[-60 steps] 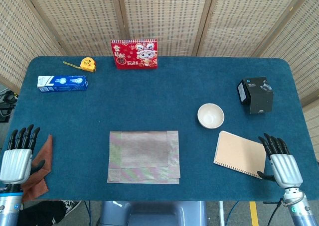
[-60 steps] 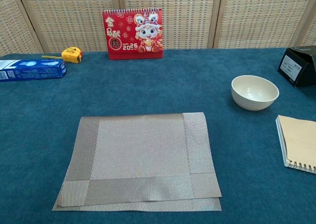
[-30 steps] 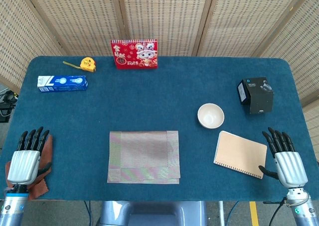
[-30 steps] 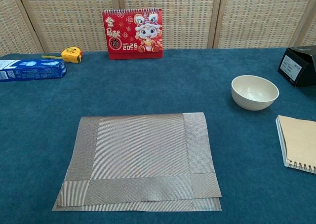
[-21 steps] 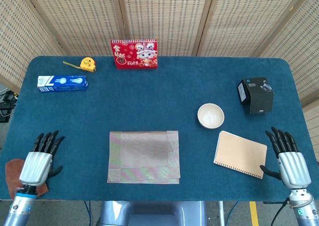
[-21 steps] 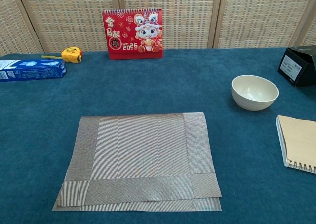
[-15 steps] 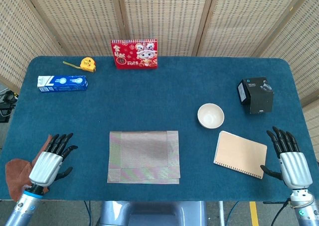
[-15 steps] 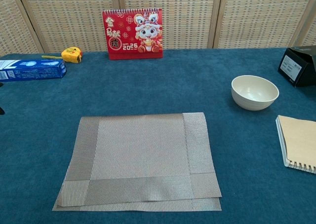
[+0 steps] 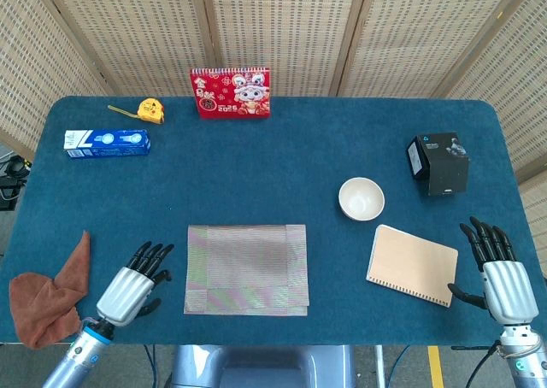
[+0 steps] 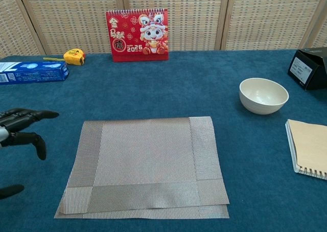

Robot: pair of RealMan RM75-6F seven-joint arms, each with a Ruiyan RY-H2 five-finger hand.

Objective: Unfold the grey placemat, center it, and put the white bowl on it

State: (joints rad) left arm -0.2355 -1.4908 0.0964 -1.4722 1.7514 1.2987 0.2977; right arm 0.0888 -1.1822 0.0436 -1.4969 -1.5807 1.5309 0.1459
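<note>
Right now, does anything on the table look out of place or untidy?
Only the brown cloth: it lies crumpled at the table's near left corner, hanging over the edge. The grey placemat is still folded, its layers slightly misaligned.

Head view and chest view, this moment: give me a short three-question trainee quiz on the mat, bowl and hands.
1. True or false: the bowl already sits on the mat.
2. Which hand is nearer the mat? A) left hand B) right hand
3. Fill in: the mat lies ____, a second layer showing along its near edge in the chest view.

Key
1. False: the bowl stands on the bare tablecloth, apart from the mat and to its right.
2. A: the left hand is just off the mat's left edge, fingers apart and holding nothing; the right hand is just right of the notebook, also holding nothing.
3. Folded.
</note>
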